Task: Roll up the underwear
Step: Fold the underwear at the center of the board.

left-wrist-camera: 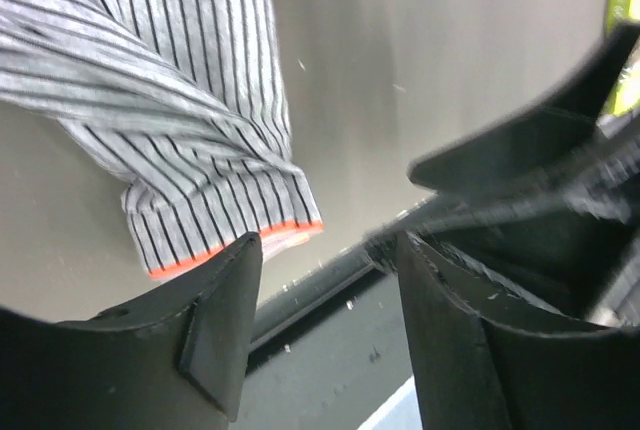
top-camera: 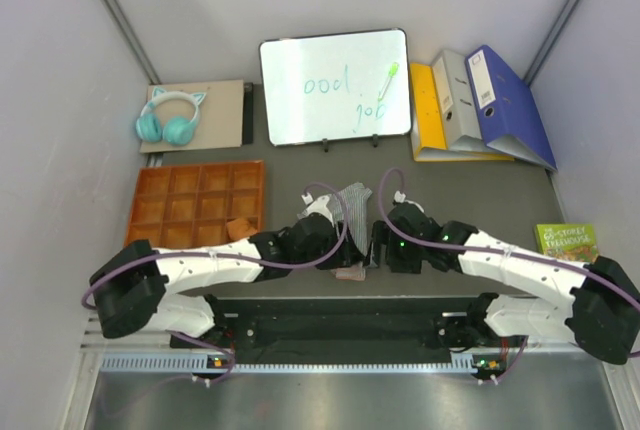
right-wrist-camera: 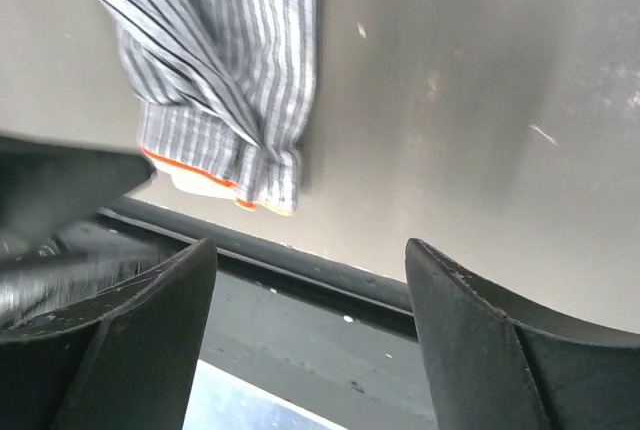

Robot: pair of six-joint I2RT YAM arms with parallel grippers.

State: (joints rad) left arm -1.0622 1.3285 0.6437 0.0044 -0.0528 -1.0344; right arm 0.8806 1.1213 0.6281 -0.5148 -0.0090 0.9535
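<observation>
1. Left side: the orange tray sits on the left half of the surface. A rust-orange bundle lies in or at its near right compartment. It is judged to be the briefs, but is too small to confirm

2. Left fingers: parted to a moderate gap, with nothing between them. Their wrist view shows bare surface and the near edge rail through the gap

3. Task item: the striped boxers lie at the middle of the surface as a narrow, bunched strip. The long axis runs from far to near. The orange-trimmed end stops just short of the near edge. The strip sits directly between the 2 arms, beneath the left fingers and to the left of the right fingers. Both are close to it and neither touches it. In each wrist view the cloth lies ahead of the fingertips and off to 1 side, not within the gap. Neither arm is clearly nearer

4. Right fingers: spread wide and holding nothing

5. Judgement: the bundle looks loose rather than tightly rolled. Any further grip would mean turning inward onto the near end

6. Room: the surface right of the boxers is bare as far as the book at the right edge. The whiteboard and binders stand side by side along the far edge
</observation>
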